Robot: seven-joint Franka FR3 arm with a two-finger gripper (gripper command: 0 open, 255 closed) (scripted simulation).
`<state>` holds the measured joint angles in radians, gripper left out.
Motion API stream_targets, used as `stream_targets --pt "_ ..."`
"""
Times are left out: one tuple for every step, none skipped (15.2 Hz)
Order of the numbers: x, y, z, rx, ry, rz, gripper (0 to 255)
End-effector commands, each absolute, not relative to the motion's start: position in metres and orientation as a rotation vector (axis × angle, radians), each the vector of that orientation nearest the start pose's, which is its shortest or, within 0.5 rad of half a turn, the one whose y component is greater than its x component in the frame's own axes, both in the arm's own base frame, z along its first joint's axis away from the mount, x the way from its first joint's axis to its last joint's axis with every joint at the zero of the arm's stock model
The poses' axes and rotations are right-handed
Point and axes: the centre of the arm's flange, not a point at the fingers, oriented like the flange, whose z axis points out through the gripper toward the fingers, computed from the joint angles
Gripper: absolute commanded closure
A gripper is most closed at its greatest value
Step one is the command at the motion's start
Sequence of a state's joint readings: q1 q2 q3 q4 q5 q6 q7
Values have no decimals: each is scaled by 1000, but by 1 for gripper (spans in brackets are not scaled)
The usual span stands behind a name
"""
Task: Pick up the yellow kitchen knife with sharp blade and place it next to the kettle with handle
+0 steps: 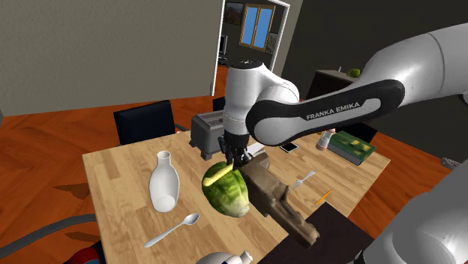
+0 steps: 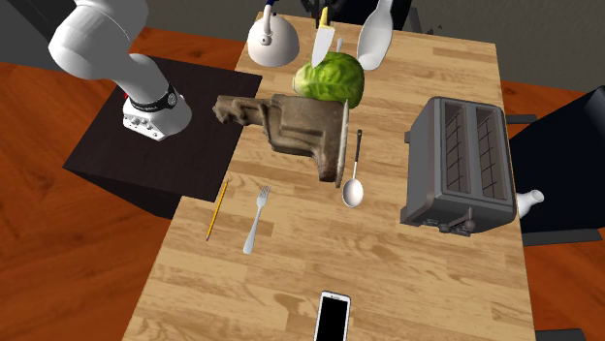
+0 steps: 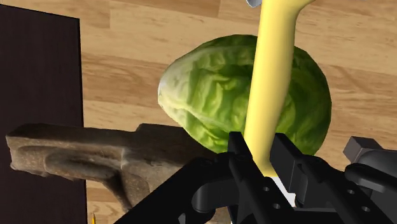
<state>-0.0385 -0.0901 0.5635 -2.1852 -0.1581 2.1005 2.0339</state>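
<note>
Shoulder view, left to right: vase (image 1: 164, 182) upright on table (image 1: 120, 169), spoon (image 1: 172, 230) lying near it toward the front edge, white kettle (image 1: 225, 259) cut off by the bottom edge. Toaster (image 1: 204, 129) at the far side. Cabbage (image 1: 229, 195) mid-table, knife (image 1: 218, 175) across its top, gripper (image 1: 236, 159) coming down from above onto the knife's yellow handle. Carving (image 1: 281, 199), brown, just beside the cabbage, running toward the dark stand. Then fork (image 1: 304, 180), pencil (image 1: 322, 197), phone (image 1: 290, 148) further back, green book (image 1: 352, 146) at the far corner

Wrist view: fingers clamped on the yellow handle, one each side; handle runs away from the gripper across the cabbage, pale blade at the near end, by the fingers. Cannot tell if the knife touches the cabbage

Second exterior view: kettle, knife, vase in a row at the table's far end, knife between the two, blade pointing down at the cabbage, apart from the kettle
</note>
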Motion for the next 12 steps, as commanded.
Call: stream_targets --pt "448 284 421 -2409 2095 -277 255" --pt "447 297 421 -2409 2095 -277 255" --pt "446 310 421 -2409 2095 -277 255" --pt "445 323 421 -2409 2095 -277 255" --pt "445 336 421 -2409 2095 -277 255" --pt "444 349 421 -2409 2095 -277 255" --pt "443 363 421 -2409 2095 -277 255" --pt "443 376 421 -2409 2095 -277 255" --pt "442 389 421 -2409 2095 -277 255" --pt "441 402 421 -2409 2095 -277 255" --pt "440 415 421 -2409 2095 -277 255" --pt "440 429 421 -2409 2095 -277 255"
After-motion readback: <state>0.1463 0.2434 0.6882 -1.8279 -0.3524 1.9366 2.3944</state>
